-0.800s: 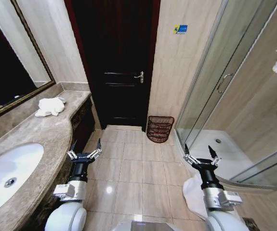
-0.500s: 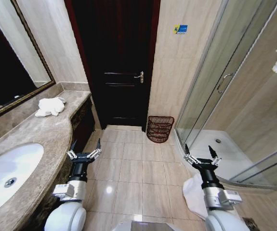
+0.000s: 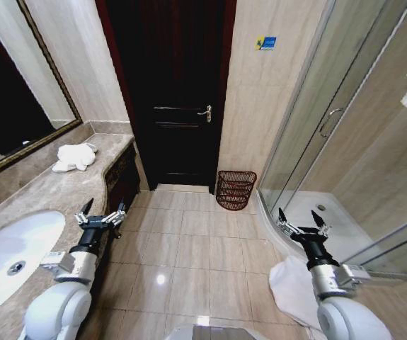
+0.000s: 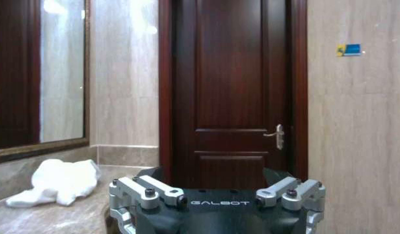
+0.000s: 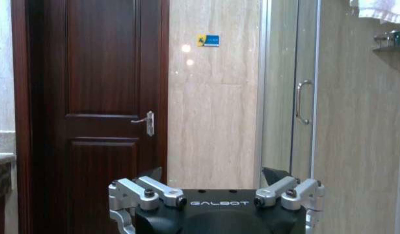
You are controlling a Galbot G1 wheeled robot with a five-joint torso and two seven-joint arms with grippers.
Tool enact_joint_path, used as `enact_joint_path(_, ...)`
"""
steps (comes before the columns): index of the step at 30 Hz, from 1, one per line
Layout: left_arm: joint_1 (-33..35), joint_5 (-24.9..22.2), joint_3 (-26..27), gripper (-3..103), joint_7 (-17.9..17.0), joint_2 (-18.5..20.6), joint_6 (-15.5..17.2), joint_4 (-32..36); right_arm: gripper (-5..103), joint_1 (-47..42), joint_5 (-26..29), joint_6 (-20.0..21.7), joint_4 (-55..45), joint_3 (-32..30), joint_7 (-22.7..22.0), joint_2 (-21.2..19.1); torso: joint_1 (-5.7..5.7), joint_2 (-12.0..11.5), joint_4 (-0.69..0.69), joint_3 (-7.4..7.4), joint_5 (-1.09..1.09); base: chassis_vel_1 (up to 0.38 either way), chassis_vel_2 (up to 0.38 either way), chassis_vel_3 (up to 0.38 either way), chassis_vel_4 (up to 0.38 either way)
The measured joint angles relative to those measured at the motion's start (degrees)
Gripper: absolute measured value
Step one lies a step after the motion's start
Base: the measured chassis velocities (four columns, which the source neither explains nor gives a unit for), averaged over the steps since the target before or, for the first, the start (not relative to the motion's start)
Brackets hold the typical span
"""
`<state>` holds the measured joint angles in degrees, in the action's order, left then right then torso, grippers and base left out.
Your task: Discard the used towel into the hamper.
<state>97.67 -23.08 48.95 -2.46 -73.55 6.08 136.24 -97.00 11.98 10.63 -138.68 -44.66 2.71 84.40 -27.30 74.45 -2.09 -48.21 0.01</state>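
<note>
A crumpled white towel (image 3: 76,156) lies on the marble counter (image 3: 61,198) at the far end, under the mirror; the left wrist view shows this towel (image 4: 57,181) ahead and to one side. The hamper (image 3: 235,190), a dark reddish-brown openwork basket, stands on the floor against the wall beside the door. My left gripper (image 3: 101,216) is open with nothing in it, held over the counter's front edge, well short of the towel. My right gripper (image 3: 302,225) is open and holds nothing, near the shower's base.
A white sink (image 3: 12,248) is set in the counter's near part. The dark door (image 3: 178,92) is closed. A glass shower enclosure (image 3: 345,142) takes up the right side. A white cloth (image 3: 291,283) lies on the floor by my right arm. The tiled floor (image 3: 189,241) leads to the hamper.
My left arm has swung left, from over the floor to the counter's edge. The right arm has shifted slightly right. Towel and hamper have not moved.
</note>
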Motion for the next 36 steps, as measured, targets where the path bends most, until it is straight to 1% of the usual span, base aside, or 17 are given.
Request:
enact_joint_path(1,0.00,0.00,0.00,100,0.00,0.00,0.00,0.00,100,0.00,0.00,0.00,0.00,0.00,0.00,0.00,0.00,0.00,0.00,0.00,0.00,0.000,0.000,0.000,0.000)
enact_joint_path(4,-0.60,4.28,-2.73,100,0.10,-0.52,0.14,-0.28,100,0.77,-0.06,-0.45,0.87,0.07,0.12,0.48,0.00,0.00,-0.01,0.00,-0.01,0.000,0.000,0.000,0.000)
enact_joint_path(5,-0.60,4.28,-2.73,100,0.10,-0.52,0.14,-0.28,100,0.77,-0.06,-0.45,0.87,0.07,0.12,0.48,0.00,0.00,-0.01,0.00,-0.01,0.000,0.000,0.000,0.000)
enact_joint_path(8,-1.26,8.22,-4.38,100,-0.08,-1.19,0.14,-1.28,100,0.73,0.90,-0.72,1.64,0.22,0.30,0.64,0.00,0.00,0.00,0.00,-0.02,0.000,0.000,0.000,0.000)
enact_joint_path(9,-1.67,8.55,-4.64,100,-0.36,-1.31,0.11,-1.82,100,0.76,1.12,-0.72,1.92,0.20,0.44,0.60,0.00,0.00,0.00,0.00,-0.01,0.000,0.000,0.000,0.000)
enact_joint_path(16,-3.15,8.79,-4.91,100,-1.47,-1.64,-1.06,-4.25,100,1.10,1.47,-0.01,2.77,-0.26,2.40,1.00,-0.01,0.00,0.00,0.00,-0.02,0.000,0.000,0.000,0.000)
enact_joint_path(25,-2.31,8.85,-4.36,100,-1.89,-2.24,-0.59,-3.35,100,0.56,1.58,0.19,3.09,-0.32,3.17,1.07,-0.01,0.00,0.00,0.00,-0.01,0.000,0.000,0.000,0.000)
enact_joint_path(36,-0.42,8.97,-3.70,100,-1.12,-2.64,-0.83,-2.29,100,0.35,0.83,0.30,2.63,-0.21,4.21,1.34,0.00,0.00,-0.01,0.01,-0.01,0.000,0.000,0.000,0.000)
